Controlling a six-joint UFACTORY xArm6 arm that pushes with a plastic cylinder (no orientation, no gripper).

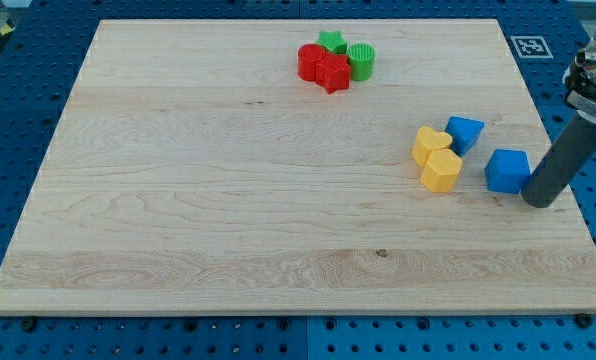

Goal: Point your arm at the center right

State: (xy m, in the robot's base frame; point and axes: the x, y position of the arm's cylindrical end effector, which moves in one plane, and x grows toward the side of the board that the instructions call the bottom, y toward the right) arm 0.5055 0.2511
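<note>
The dark rod enters from the view's upper right, tilted leftward as it descends. My tip [539,201] sits low at the view's centre right.

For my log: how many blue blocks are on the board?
2. One blue block lies right of the yellow blocks; the other blue block sits beside my tip. None seems hidden.
</note>
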